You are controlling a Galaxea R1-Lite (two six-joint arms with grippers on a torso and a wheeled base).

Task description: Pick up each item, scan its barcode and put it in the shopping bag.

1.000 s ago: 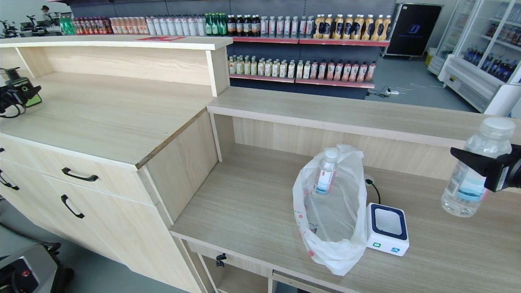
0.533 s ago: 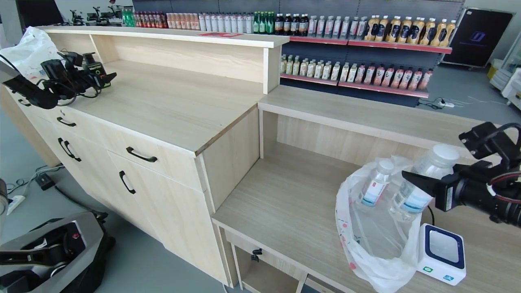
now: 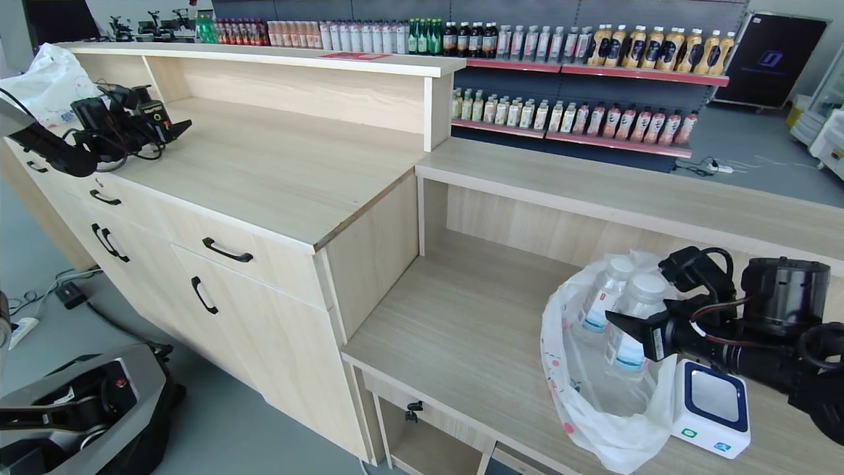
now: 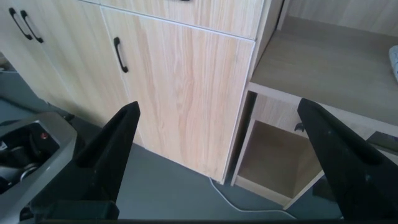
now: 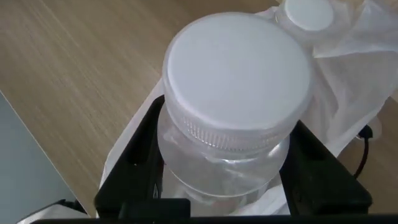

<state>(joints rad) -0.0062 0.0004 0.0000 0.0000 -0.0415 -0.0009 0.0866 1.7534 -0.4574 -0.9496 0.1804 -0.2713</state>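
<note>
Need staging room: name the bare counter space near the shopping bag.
Bare: the lower counter between the shopping bag and the cabinet side panel, and the raised countertop. Crowded: the bag's right side, with scanner and right tool gripping a bottle.

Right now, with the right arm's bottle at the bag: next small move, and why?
Probably lower the right gripper further into the bag, then open it: its held bottle is still held above the shopping bag's bottom, higher than the other bottle, so releasing it lower should leave it bagged.

A light wooden counter [image 3: 277, 165] with black-handled drawers [image 3: 227, 251] fills the left and centre of the frame. Shelves of bottled drinks [image 3: 567, 66] run along the top, with grey floor [image 3: 745, 132] at upper right.
</note>
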